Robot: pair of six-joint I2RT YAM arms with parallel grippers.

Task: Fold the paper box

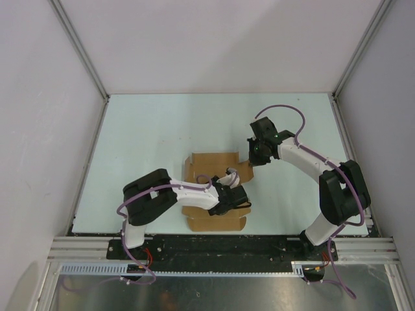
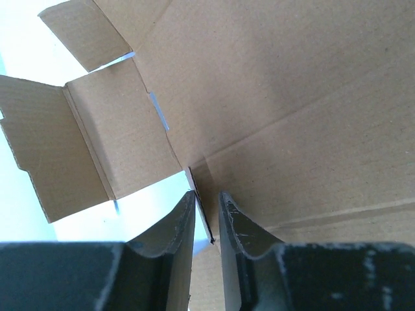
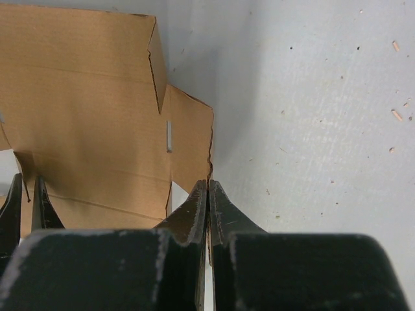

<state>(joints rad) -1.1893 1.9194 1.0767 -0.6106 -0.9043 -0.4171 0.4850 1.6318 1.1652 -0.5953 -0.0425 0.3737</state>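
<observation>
The paper box is a plain brown cardboard sheet with flaps, lying partly unfolded on the table between the arms. My left gripper is low over its left side. In the left wrist view its jaws stand slightly apart, an upright flap edge running between them and leaning on the left finger; wide creased panels of the box lie beyond. My right gripper is at the sheet's right side. It is shut on the thin edge of a raised side flap.
The pale table is walled in by white panels on the left, back and right. A metal rail with the arm bases runs along the near edge. Small specks of debris lie on the table right of the box.
</observation>
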